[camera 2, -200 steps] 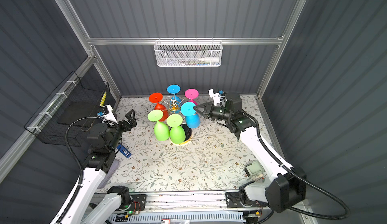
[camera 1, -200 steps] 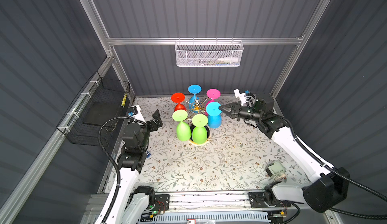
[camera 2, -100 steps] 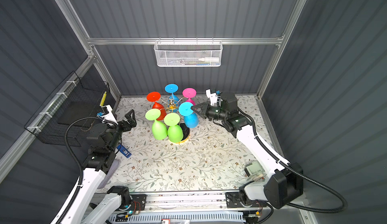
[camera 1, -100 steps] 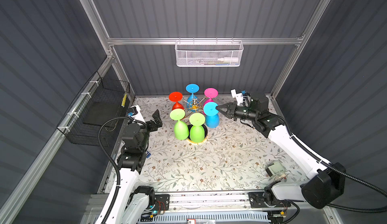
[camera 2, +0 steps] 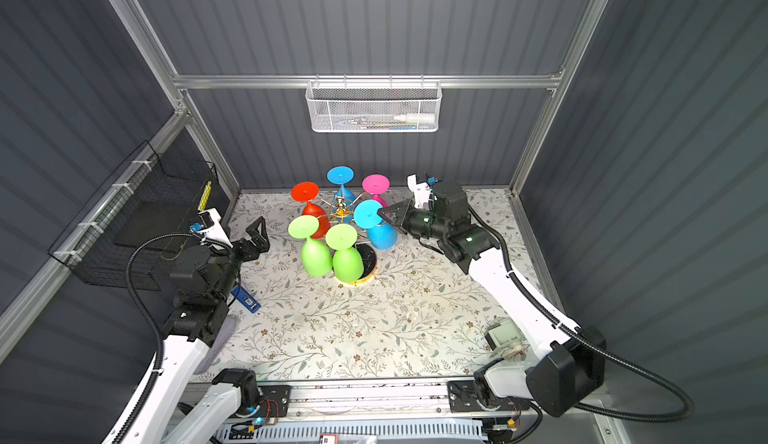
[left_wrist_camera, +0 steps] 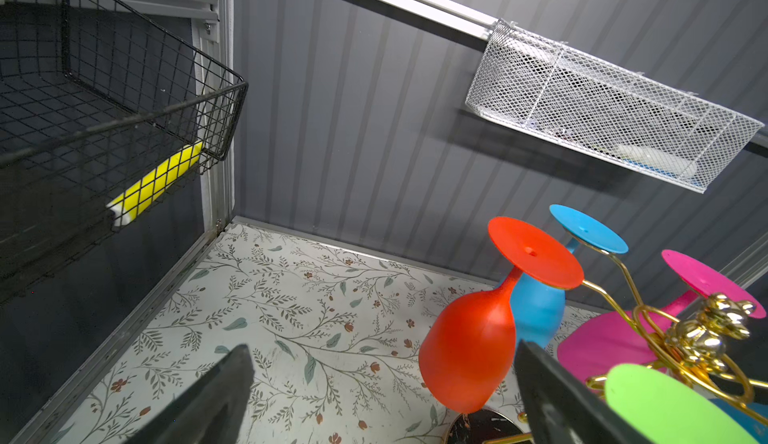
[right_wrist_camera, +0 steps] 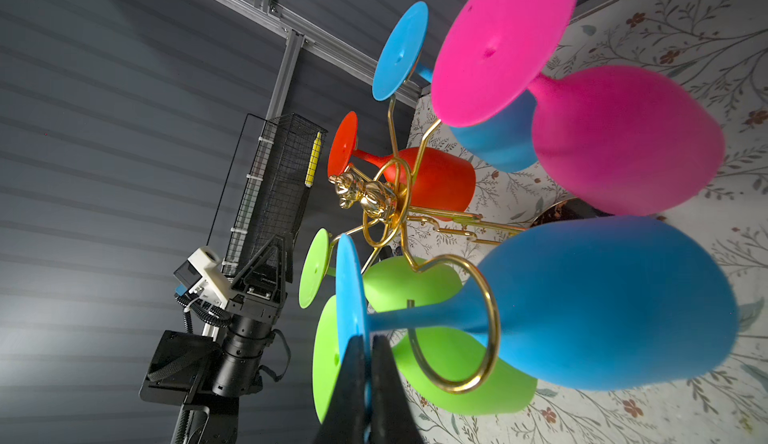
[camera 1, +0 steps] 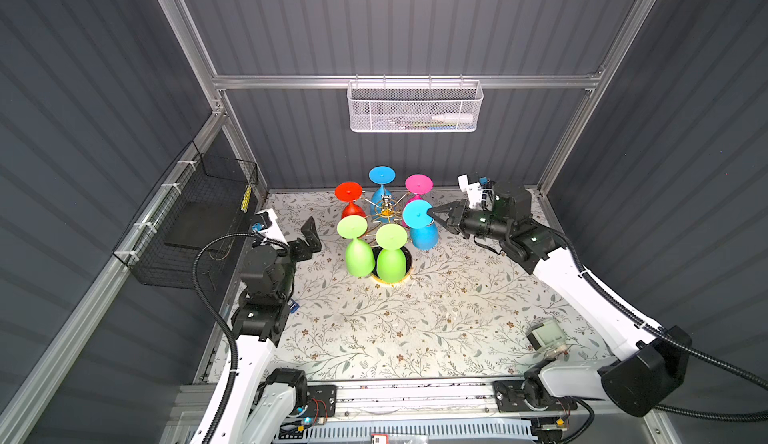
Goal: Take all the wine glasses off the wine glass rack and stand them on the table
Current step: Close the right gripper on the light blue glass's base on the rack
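Note:
The gold wine glass rack (camera 1: 386,210) stands at the back middle of the table on its round black base (camera 1: 406,278). Several coloured glasses hang upside down from it. The light blue wine glass (camera 1: 424,236) hangs on the rack's right side, its stem inside a gold ring (right_wrist_camera: 490,317). My right gripper (camera 1: 432,212) (camera 2: 380,213) (right_wrist_camera: 368,344) is shut on the rim of that glass's foot disc (right_wrist_camera: 347,296). Left of the rack, my left gripper (camera 1: 309,238) (left_wrist_camera: 382,350) stands open and holds nothing, with the red glass (left_wrist_camera: 469,350) just beyond its fingertips.
Red (camera 1: 348,192), blue (camera 1: 381,175), pink (camera 1: 418,183) and two green glasses (camera 1: 352,227) (camera 1: 390,236) crowd round the rack. A white mesh basket (camera 1: 415,107) hangs on the back wall and a black wire basket (camera 1: 199,213) on the left wall. A small device (camera 1: 546,334) lies front right.
My right gripper, shut on the blue glass's foot, has shifted slightly left. The rack and its glasses have shifted left with it. The left arm has not moved.

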Tool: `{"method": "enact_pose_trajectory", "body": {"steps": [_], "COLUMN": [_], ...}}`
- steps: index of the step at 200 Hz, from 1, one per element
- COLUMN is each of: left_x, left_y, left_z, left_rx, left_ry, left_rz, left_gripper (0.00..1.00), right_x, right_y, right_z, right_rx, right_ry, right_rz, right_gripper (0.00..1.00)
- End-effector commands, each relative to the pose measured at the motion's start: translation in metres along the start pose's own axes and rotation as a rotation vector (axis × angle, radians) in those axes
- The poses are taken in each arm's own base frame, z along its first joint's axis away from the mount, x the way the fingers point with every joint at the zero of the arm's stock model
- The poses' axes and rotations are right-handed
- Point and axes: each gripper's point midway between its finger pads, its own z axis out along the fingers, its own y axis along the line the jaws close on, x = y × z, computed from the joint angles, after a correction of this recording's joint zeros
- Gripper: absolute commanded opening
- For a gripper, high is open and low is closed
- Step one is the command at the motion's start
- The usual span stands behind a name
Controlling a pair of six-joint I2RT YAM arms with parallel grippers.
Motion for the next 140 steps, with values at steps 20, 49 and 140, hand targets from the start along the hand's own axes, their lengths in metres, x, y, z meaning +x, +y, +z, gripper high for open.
{"method": "enact_pose_trajectory", "body": {"steps": [20, 49, 140], "left_x": [-0.005, -0.005, -0.008], "left_y": [0.000, 0.000, 0.000], "left_z": [-0.005, -0.005, -0.007], "left_rx": [-0.003, -0.002, -0.004], "left_ry": [-0.019, -0.020, -0.028], "left_rz": [-0.016, -0.016, -0.022], "left_gripper": [1.00, 1.00, 1.00], "right_x": [-0.009, -0.010, -0.013], "right_y": [0.017, 0.017, 0.013], "right_z": [-0.004, -0.002, 0.011], "right_rx": [-0.009, 0.000, 0.018], "right_ry": [-0.041, -0.054, -0.061], "right_rz": [-0.050, -0.056, -0.059], "right_gripper": [0.00, 0.00, 0.00]}}
